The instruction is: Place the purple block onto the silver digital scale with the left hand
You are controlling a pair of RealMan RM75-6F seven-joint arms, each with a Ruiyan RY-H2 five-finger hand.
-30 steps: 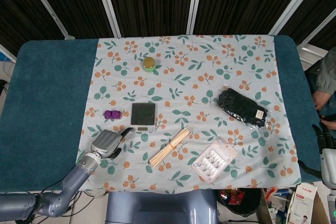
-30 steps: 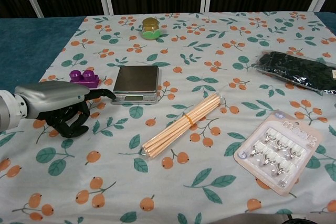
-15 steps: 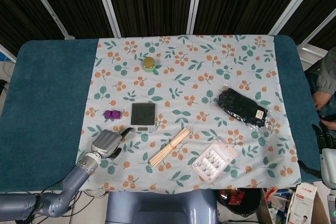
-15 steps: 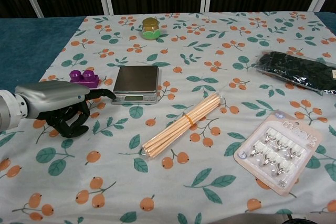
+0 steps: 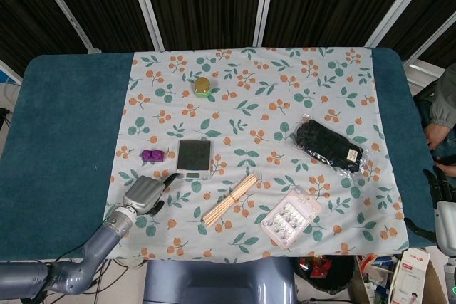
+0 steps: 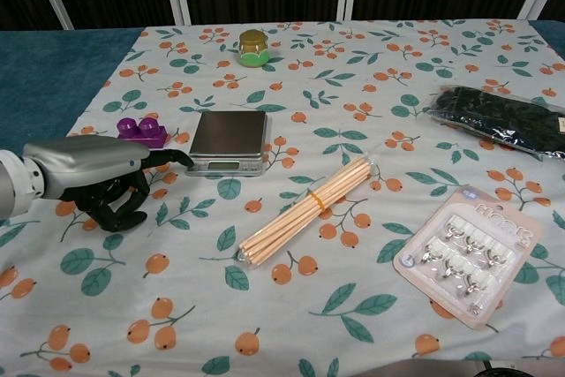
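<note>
The purple block [image 5: 150,155] [image 6: 143,131] lies on the floral cloth just left of the silver digital scale [image 5: 194,158] [image 6: 229,140], whose platform is bare. My left hand [image 5: 144,194] [image 6: 97,174] hovers low over the cloth in front of the block, a short way from it and not touching it. It holds nothing; its dark fingers [image 6: 115,205] hang loosely curved beneath the palm and one touches the scale's front corner. My right hand [image 5: 440,189] sits off the table's right edge with its fingers apart and empty.
A small green-and-gold jar [image 5: 202,87] [image 6: 253,47] stands behind the scale. A bundle of wooden sticks [image 5: 230,199] [image 6: 306,208] lies right of my left hand. A pack of small metal hooks and a black bagged item [image 5: 329,145] [image 6: 499,119] lie further right.
</note>
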